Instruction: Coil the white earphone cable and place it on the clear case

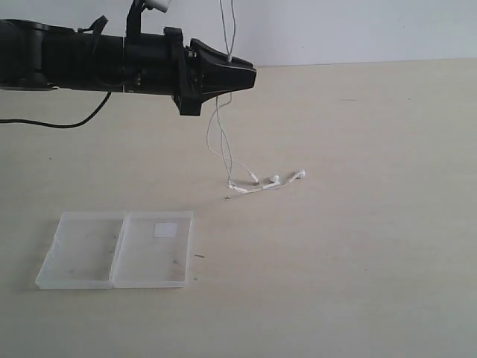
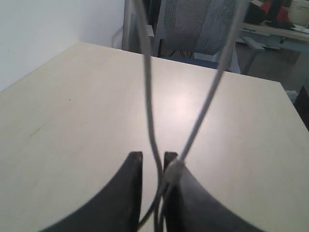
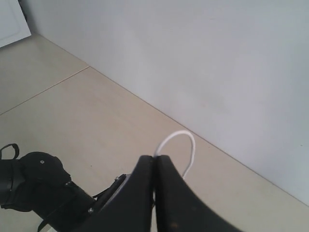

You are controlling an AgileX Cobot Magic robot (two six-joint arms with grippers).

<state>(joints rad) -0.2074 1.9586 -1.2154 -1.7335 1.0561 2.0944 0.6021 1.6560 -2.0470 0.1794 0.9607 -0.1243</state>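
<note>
beige tabletop (image 1: pixel 373 224), white wall (image 1: pixel 358 30) behind. my left gripper (image 1: pixel 237 74), upper left, is closed on 2 strands of the white earphone cable (image 1: pixel 223 142); my right gripper (image 3: pixel 155 158) pinches its loop. earbuds (image 1: pixel 274 180) rest at centre, the clear case (image 1: pixel 82 253) lies open lower left.

The thin white earphone cable (image 1: pixel 250 186) leaves the exterior view's top edge. In the left wrist view its strands blur, close to the lens. Its plug is too small to find.
</note>
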